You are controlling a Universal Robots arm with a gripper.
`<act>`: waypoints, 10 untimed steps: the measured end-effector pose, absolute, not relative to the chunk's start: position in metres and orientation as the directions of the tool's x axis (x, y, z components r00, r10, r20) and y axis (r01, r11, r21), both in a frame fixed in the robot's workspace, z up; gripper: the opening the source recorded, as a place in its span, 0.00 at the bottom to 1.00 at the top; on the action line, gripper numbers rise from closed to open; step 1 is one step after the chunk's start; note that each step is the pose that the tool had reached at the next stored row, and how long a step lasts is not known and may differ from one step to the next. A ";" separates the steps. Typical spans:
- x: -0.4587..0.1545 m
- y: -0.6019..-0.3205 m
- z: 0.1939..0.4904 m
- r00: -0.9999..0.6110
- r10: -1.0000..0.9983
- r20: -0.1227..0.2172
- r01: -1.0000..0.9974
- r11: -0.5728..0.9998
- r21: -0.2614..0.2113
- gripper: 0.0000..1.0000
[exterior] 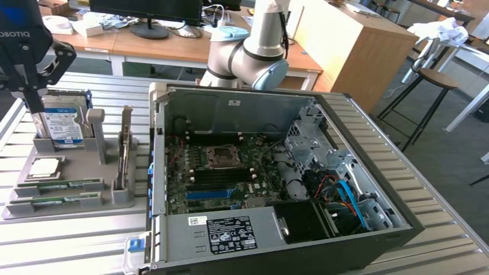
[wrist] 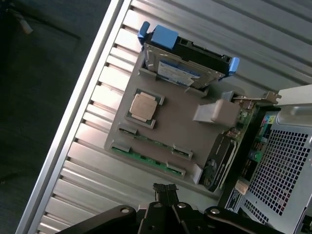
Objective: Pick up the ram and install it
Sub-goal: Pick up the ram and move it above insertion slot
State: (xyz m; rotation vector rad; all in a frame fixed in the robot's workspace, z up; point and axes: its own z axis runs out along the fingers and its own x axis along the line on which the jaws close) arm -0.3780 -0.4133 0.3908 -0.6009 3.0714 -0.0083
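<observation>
Progress: barely begun, by my read. The ram [exterior: 68, 184] lies flat in its groove on the grey holder tray [exterior: 77, 215], at the exterior view's left, w/ a second green stick [exterior: 57, 200] in the groove just beside it. Both look seated, neither lifted.

The pincer [exterior: 34, 104] hangs over the tray's far end, near the upright hard drive [exterior: 63, 123] and apart from the ram. It's clenched on nothing: in the wrist view the fingertips [wrist: 161, 189] meet w/ no gap, over the slatted bench [exterior: 68, 252] just off the tray's edge.

The CPU chip [exterior: 44, 167] sits in its pocket btwn drive and sticks, and an upright card [exterior: 122, 154] stands in the tray's slot on the case side.

The PC case [exterior: 229, 91] stands open on the bench, motherboard [exterior: 221, 172] exposed. The long dark slots by the socket look unfilled, tho hard to be sure at this angle.

Done so far: nothing of the pick or install that shows. Left: whole pick & whole install
</observation>
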 end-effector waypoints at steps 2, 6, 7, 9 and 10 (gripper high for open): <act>-0.378 -0.413 0.391 -0.918 -0.396 -0.009 -0.396 0.918 -0.011 0.10; -0.379 -0.413 0.391 -0.899 -0.439 -0.005 -0.438 0.899 -0.020 0.10; -0.379 -0.413 0.391 -0.893 -0.450 -0.004 -0.450 0.893 -0.022 0.10; -0.379 -0.412 0.391 -0.882 -0.471 -0.002 -0.470 0.882 -0.026 0.10; -0.379 -0.412 0.391 -0.877 -0.480 -0.001 -0.480 0.877 -0.028 0.10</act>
